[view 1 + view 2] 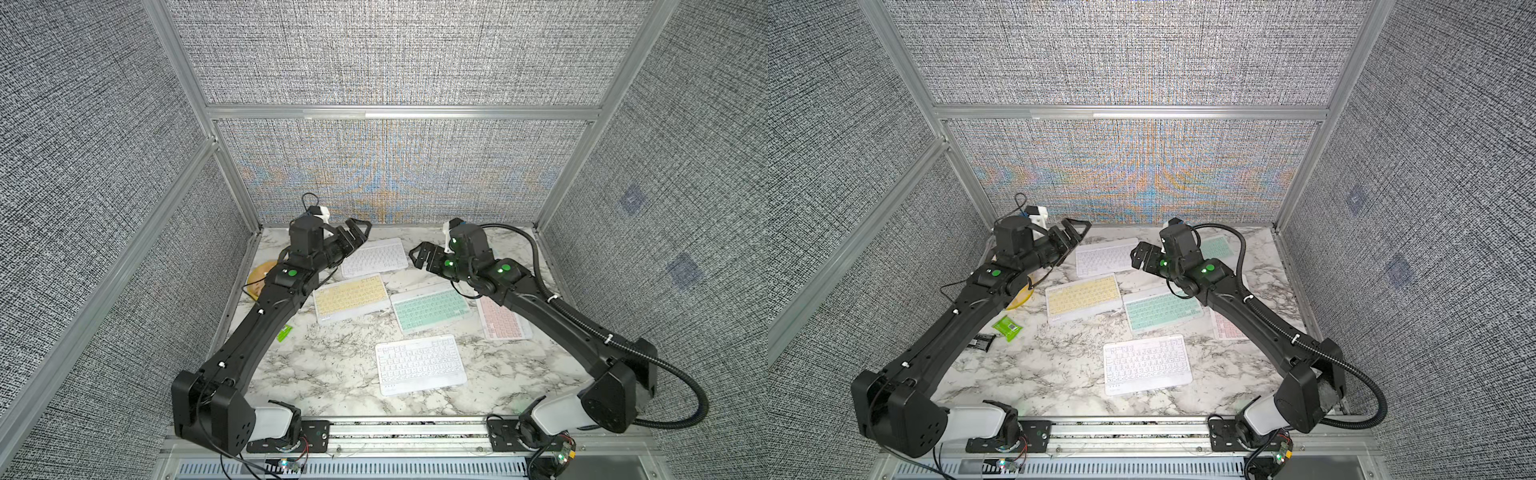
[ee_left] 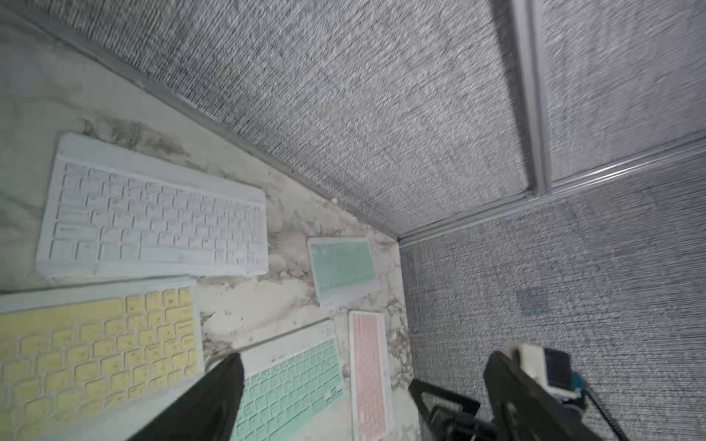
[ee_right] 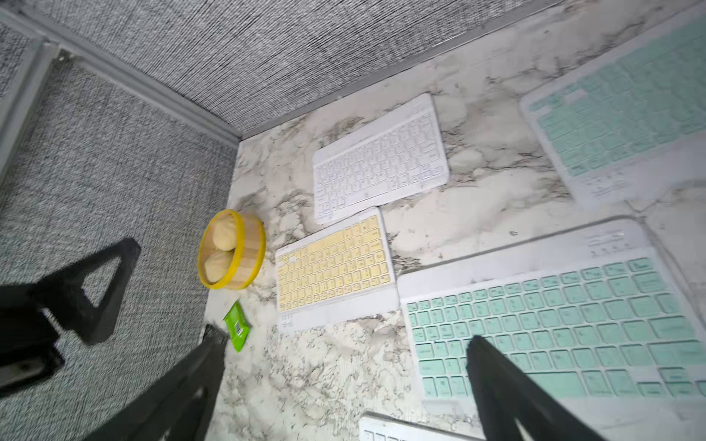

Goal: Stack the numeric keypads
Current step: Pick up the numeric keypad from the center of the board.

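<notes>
White keypad [image 1: 419,363] up front, five other keypads [image 1: 351,297] flat and apart on tabletop [image 1: 324,374], unstacked; probably light, stiff, slick, so pinch a long edge; left end effector [image 1: 360,229] and right end effector [image 1: 415,257] both open, empty.

Two with white keys: back white keyboard [image 1: 374,257] and front white keyboard [image 1: 419,365]. Two mint: middle mint keyboard [image 1: 430,309] and back mint keyboard [image 1: 1214,247]. One yellow keyboard [image 1: 351,297], one pink keyboard [image 1: 505,320]. So six keyboards in four key colours, all white-framed. Odds and ends, one of each: one green packet [image 1: 1008,327], one black packet [image 1: 983,341], one steamer basket [image 3: 252,254] holding two buns [image 3: 224,235]. Two packets total then. And two black robot arms, left arm [image 1: 249,328] plus right arm [image 1: 561,320].
</notes>
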Motion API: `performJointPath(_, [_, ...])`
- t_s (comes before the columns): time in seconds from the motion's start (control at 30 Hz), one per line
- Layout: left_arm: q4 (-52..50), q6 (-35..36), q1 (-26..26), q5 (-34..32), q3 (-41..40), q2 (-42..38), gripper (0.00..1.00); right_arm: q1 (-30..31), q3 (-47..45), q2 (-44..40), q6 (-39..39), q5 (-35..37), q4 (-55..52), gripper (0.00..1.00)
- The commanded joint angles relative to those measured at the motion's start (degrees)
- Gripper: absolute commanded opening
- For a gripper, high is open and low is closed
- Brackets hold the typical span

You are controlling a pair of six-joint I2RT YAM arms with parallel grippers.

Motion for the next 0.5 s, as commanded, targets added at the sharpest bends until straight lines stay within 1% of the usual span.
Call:
performJointPath(0.0, [-7.84, 2.16, -0.18, -0.33, -1.91, -0.60, 0.99, -1.37, 1.31, 0.52, 0.22, 4.32, -2.21, 0.99])
performJointPath(0.07, [-1.83, 1.42, -0.15, 0.95, -5.40, -2.83, 0.99, -2.27, 2.19, 1.04, -0.30, 4.37, -3.25, 0.99])
performJointPath(0.23, [-4.47, 0.65, 0.06, -3.83, -8.03, -7.09, 0.99, -3.22, 5.99, 4.18, -2.55, 3.80, -7.19, 0.99])
performJointPath(0.27, [-6.75, 0.76, 0.38, -4.80, -7.25, -6.70, 0.99, -3.15, 6.87, 5.21, -2.65, 3.56, -7.85, 0.99])
performJointPath(0.37, [-20.91, 3.83, 0.98, -9.42, -1.94, -2.83, 0.99, -2.96, 9.77, 8.95, -2.52, 2.38, -9.97, 0.99])
performJointPath(0.43, [-29.18, 7.10, 1.18, -12.05, 1.33, 0.53, 0.99, -2.61, 12.60, 12.43, -2.68, 1.37, -11.76, 0.99])
performJointPath(0.47, [-32.24, 7.52, 1.18, -13.46, 2.22, 1.74, 0.99, -2.34, 14.09, 14.00, -3.19, 0.74, -12.61, 0.99])
